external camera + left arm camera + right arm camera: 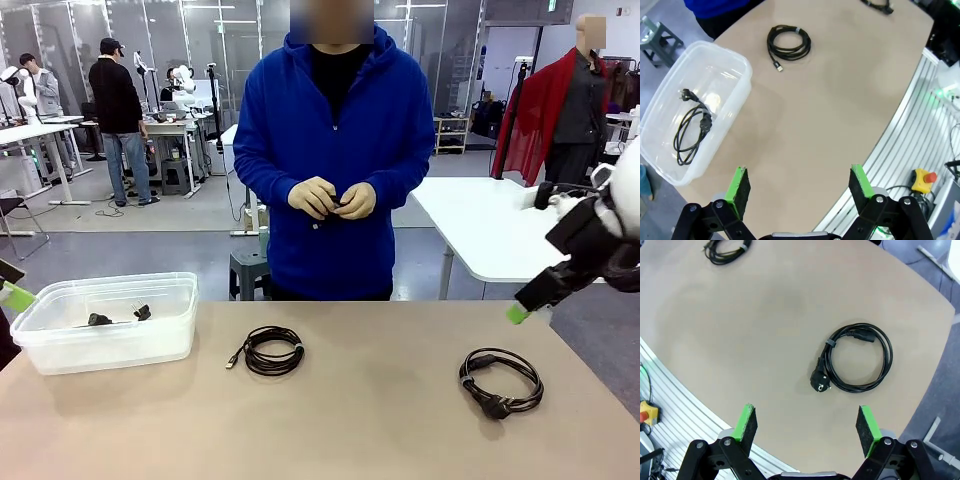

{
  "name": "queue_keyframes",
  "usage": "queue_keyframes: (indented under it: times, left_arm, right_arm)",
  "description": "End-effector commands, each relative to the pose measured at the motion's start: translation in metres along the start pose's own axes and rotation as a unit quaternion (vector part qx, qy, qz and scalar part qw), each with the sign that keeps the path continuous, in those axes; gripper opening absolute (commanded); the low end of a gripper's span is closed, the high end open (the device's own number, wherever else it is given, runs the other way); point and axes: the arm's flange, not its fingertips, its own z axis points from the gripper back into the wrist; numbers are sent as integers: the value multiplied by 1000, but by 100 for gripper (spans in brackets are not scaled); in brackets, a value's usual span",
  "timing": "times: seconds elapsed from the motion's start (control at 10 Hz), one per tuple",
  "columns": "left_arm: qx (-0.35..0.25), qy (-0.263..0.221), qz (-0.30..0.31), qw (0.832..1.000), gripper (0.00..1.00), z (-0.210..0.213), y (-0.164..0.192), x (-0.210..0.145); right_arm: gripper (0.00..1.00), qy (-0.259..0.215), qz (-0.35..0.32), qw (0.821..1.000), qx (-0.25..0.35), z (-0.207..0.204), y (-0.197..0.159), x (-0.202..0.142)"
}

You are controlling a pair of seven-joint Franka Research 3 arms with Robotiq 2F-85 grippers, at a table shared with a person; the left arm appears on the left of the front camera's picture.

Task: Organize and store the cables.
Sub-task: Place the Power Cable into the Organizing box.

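Two coiled black cables lie on the tan table: a thin one with a small plug [270, 351] [788, 43] [725, 250] near the middle, and a thicker one with a power plug [501, 381] [855, 358] at the right. Another black cable [691, 126] [118, 318] rests inside the clear plastic bin [60, 345] [737, 75] at the left. My left gripper [800, 187] hangs open above the table's near edge beside the bin, its green pad [17, 296] at the far left. My right gripper [806, 424] is open, high above the thick cable, a green fingertip [517, 313] showing.
A person in a blue hoodie stands at the far side, both hands [332, 198] together at the waist around something small and dark. A white table [480, 225] stands behind at the right. A red stop button [924, 179] sits below the table edge.
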Motion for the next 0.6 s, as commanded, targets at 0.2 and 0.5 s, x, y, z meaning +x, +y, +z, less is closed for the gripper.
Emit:
queue_keyframes:
  times: [0.2, 0.5]
  left_arm:
    - [-3, -18, 14, 1000, 100, -8, -2, 3]
    - [-3, -3, 8, 1000, 100, -1, -1, 1]
  right_arm:
    - [100, 27, -33, 999, -32, -59, 14, -13]
    - [100, 40, -55, 996, -55, -95, 18, -16]
